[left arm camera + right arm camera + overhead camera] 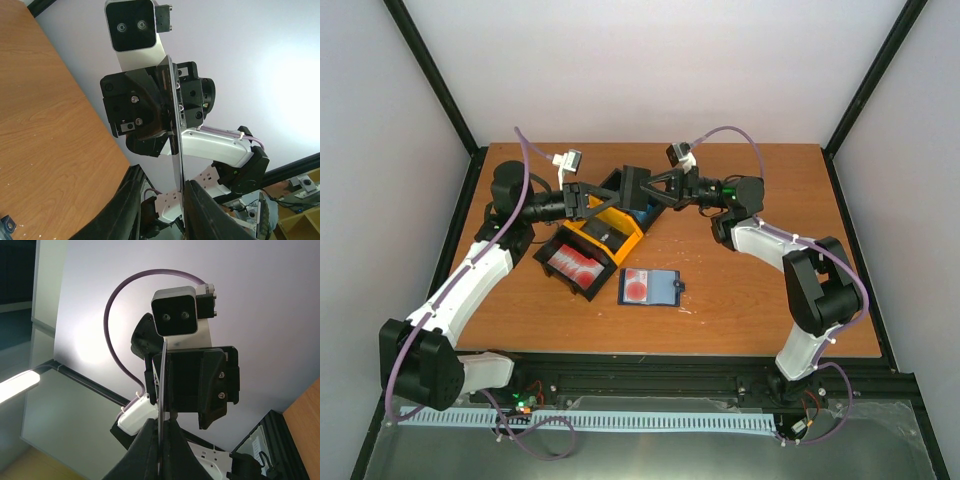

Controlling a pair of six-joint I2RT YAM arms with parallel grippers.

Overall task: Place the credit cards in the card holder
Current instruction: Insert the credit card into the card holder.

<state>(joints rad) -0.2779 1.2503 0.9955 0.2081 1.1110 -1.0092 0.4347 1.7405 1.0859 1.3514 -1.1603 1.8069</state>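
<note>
Both grippers meet in the air over the bin at the back middle. My right gripper [161, 424] [625, 190] is shut on a credit card [162, 385], which shows edge-on as a thin upright line. In the left wrist view the same card [176, 150] stands between the fingers of my left gripper [163, 177] [592, 200]. It lies against the right finger [200, 210], and a wide gap separates it from the other finger. The card holder [663, 288] lies open on the table with a red card [638, 286] in its left side. More red credit cards [574, 265] lie in the bin's near section.
The black-and-yellow three-section bin [616, 232] sits under the two grippers, with something bright blue [639, 212] at its far end. Black frame posts stand at the table's back corners and white walls close in the sides.
</note>
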